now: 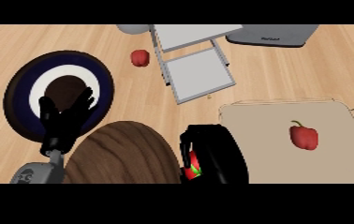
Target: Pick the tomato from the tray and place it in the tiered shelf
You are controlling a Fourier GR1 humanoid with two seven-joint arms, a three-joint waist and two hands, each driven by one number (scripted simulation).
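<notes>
My right hand [216, 153] is at the lower middle, just left of the beige tray [276, 162], with its fingers curled round the tomato [193, 165]. Only a red sliver with a green stem shows between the fingers. The tiered shelf [199, 73], grey with two flat levels, stands farther back at the top centre, well apart from that hand. At the left, my left hand [63, 120] rests open with its fingers up, over a dark round plate [27, 82].
A red pepper [304, 137] lies on the tray. Another red pepper [140, 57] sits on the counter left of the shelf. A round wooden board [121, 155] lies between my hands. A grey appliance [273, 34] stands at the back right.
</notes>
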